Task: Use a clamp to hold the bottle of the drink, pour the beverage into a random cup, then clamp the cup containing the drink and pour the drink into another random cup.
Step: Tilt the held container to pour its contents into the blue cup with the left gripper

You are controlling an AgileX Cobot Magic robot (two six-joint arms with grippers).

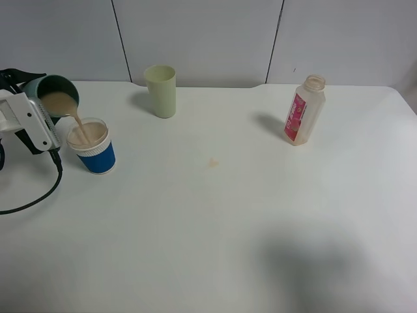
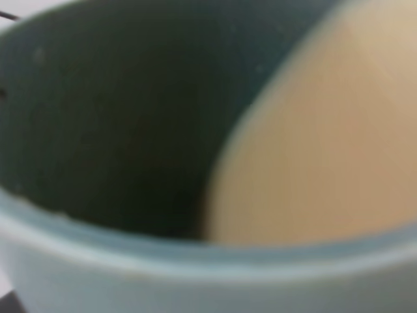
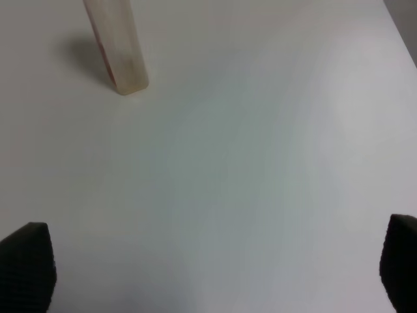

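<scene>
L gripper [image 1: 40,107] is clenching the teal-green cup [image 1: 53,92] at the far left edge of the table [image 1: 215,222], tipping it w/ its mouth facing the blue cup [image 1: 93,147]. Tan milky drink [image 1: 77,121] is running in a thin stream from the teal rim down into the blue cup, which is sitting upright just beside & below it, already holding tan liquid near its clear rim. L wrist cam is showing only the teal cup's dark inside w/ drink pooling against one wall [image 2: 326,137], blurred. R gripper [image 3: 215,270] is hanging w/ jaws spread wide, grasping nothing, over bare table near the bottle [image 1: 303,110]. Bottle is standing upright, cap off, toward the back right, well apart from the cups. Pale yellow-green tumbler [image 1: 161,90] is standing at the back. A small tan drop [image 1: 213,162] is lying mid-table.
</scene>
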